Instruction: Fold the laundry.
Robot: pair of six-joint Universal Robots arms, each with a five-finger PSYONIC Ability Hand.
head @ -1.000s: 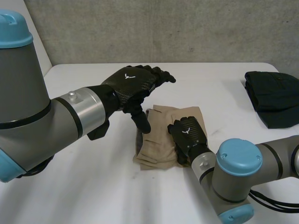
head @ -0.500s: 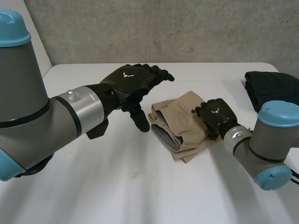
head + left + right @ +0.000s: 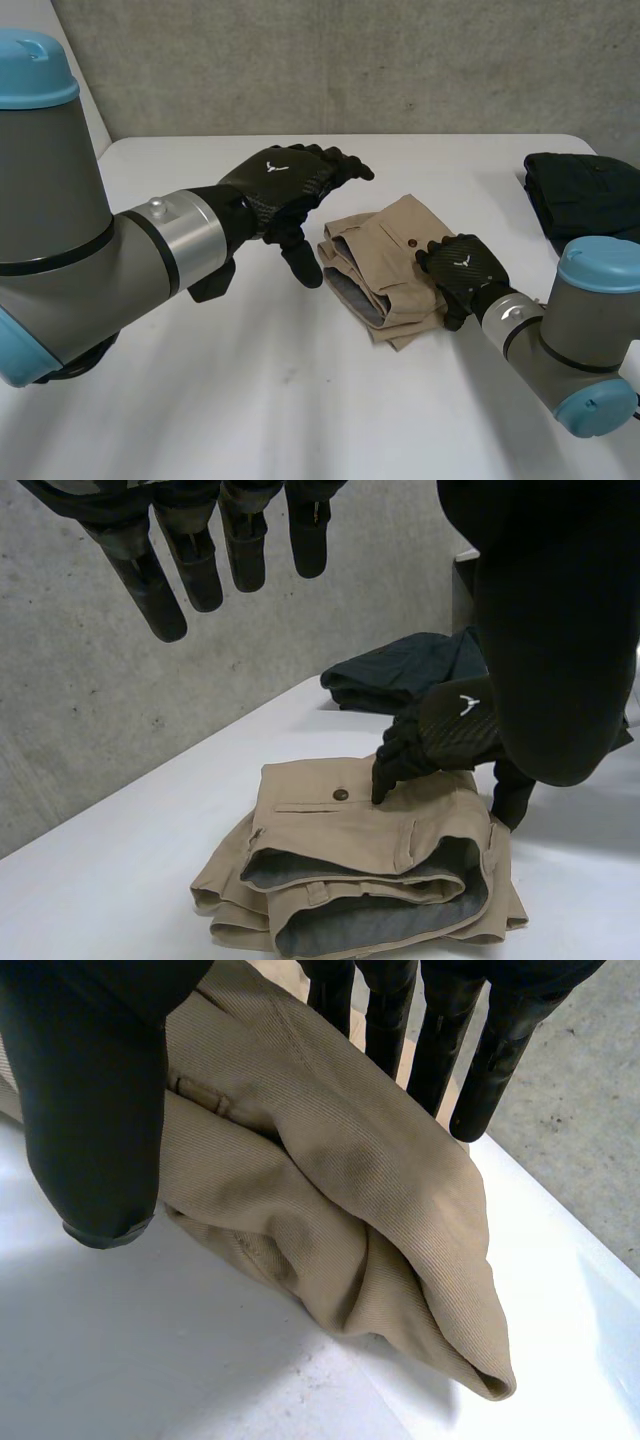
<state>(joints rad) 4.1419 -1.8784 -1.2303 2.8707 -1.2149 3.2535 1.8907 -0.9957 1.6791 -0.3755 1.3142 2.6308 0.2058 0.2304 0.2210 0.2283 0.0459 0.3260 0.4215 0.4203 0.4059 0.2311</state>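
Nearest you on the white counter [image 3: 250, 400], the right arm [image 3: 560, 330] comes in from 4 o'clock. It ends with the right hand [image 3: 460, 272] on the 4 o'clock edge of the tan trousers [image 3: 375, 260]. In its wrist view the fingers [image 3: 437, 1050] lie straight and a little spread on top of the cloth. The thumb [image 3: 95, 1110] sits down against the side, and the thick folded edge lies loosely between them. In the left wrist view you can see one fingertip touching down just beside the button [image 3: 341, 794].

The trousers lie folded into a compact bundle around the middle of the counter. Their grey lining [image 3: 380, 920] shows at the open layers facing 8 o'clock.

Further on, at 10 o'clock from the bundle, the left hand [image 3: 285, 185] hovers above the counter, apart from the cloth. Its fingers are loosely spread, its thumb hangs down, and it holds nothing.

Farther still, at 2 o'clock and well apart from the trousers, a pile of dark clothing [image 3: 585, 205] sits at the counter's edge, with the grey concrete wall [image 3: 350, 60] behind it all
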